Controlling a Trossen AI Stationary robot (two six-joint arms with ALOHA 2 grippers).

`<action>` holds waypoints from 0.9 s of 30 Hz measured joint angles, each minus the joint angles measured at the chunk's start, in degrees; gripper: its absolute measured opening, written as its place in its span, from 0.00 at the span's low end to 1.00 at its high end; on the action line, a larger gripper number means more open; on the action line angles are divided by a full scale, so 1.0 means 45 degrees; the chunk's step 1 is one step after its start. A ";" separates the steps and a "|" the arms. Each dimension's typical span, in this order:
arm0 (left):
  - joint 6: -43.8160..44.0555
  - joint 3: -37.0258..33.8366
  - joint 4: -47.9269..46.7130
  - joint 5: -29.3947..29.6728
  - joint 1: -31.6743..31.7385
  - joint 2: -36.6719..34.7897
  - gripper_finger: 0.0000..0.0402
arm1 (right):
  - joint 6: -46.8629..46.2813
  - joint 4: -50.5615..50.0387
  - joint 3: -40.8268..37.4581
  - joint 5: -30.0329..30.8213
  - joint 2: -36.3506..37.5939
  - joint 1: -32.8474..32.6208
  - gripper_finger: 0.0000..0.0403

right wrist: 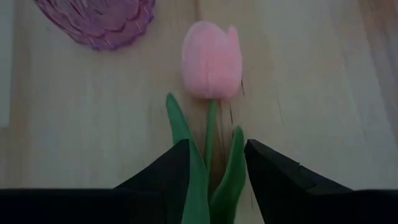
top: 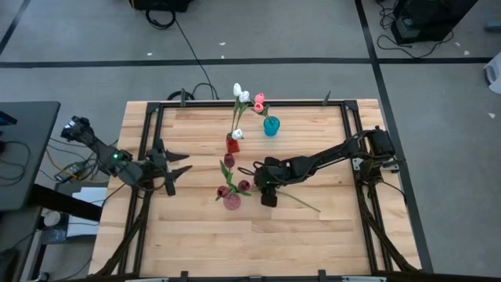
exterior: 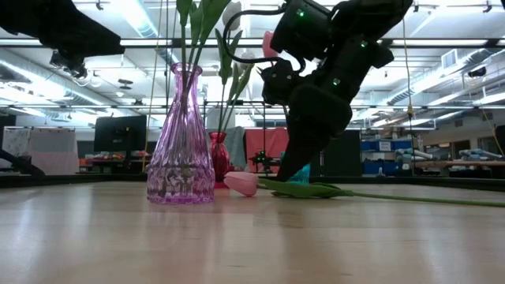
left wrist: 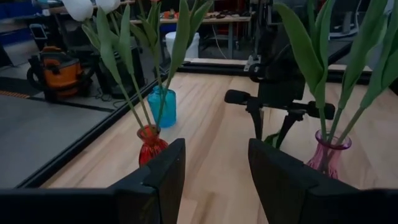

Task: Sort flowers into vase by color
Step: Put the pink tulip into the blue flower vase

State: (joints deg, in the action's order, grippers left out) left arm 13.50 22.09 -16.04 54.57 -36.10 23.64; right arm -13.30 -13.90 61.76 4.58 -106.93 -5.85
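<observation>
Pink tulip [right wrist: 211,60] lies flat on the bench [top: 313,235], head just beyond the tips of the right pincer [right wrist: 214,152], stem + two leaves running back between the fingers. Right pincer partly open, fingers either side of stem and leaves w/ a gap showing; can't tell if they touch yet, so no firm hold seen. Right arm [top: 329,159] stretched low from the bench's right edge toward the middle, wrist tipped down to the wood. In the low view the tulip [exterior: 243,183] lies under the pincer, long thin stem trailing off behind it.

Left pincer [left wrist: 214,174] partly open, holding nothing, hovering above the bench at left, pointing at the vases.

Materials: tulip head soft, matte, rounded bud; leaves smooth, pointed. Bench = pale wood planks w/ dark metal frame.

Around: ribbed clear pink glass vase [exterior: 181,138], narrow neck, flared base, just beside the right pincer's tip, w/ maroon tulips [top: 227,176] in it. Farther out from the right pincer: small red vase [top: 232,144] w/ white tulips [top: 241,94], and teal vase [top: 271,125] w/ two pink ones [top: 259,102]. Pink vase stands close beside the lying tulip's head, not touching.
</observation>
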 joint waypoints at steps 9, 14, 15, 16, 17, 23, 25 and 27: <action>0.0730 0.0000 -0.0174 -0.0292 0.0000 -0.0005 0.45 | 0.0257 -0.0793 -0.0380 -0.0408 0.0005 0.0068 0.39; 0.0878 0.0000 -0.0169 -0.0335 -0.0005 -0.0005 0.45 | 0.0265 -0.0907 -0.0380 -0.0369 0.0012 0.0068 0.33; 0.0882 0.0000 -0.0133 -0.0340 -0.0005 -0.0005 0.45 | 0.0193 -0.0925 -0.0380 -0.0364 0.0012 0.0068 0.31; 0.0883 0.0000 -0.0098 -0.0340 -0.0005 -0.0005 0.45 | 0.0070 -0.0968 -0.0380 -0.0364 0.0012 0.0068 0.28; 0.0883 0.0000 -0.0069 -0.0340 -0.0005 -0.0005 0.45 | -0.0027 -0.1019 -0.0375 -0.0364 0.0012 0.0068 0.25; 0.1140 0.0000 -0.0033 -0.0345 0.0000 -0.0005 0.45 | -0.0919 -0.1207 -0.0371 -0.0335 0.0022 0.0083 0.05; 0.1136 0.0000 -0.0129 -0.0403 -0.0004 -0.0005 0.45 | -0.1018 -0.1235 -0.0371 -0.0335 0.0027 0.0099 0.03; 0.1121 0.0000 -0.0137 -0.0403 -0.0005 -0.0005 0.45 | -0.1198 -0.1259 -0.0366 -0.0375 0.0040 0.0169 0.04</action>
State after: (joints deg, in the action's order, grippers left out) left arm 18.55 22.09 -16.65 52.75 -36.12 23.62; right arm -18.69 -19.57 60.12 2.89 -106.74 -5.09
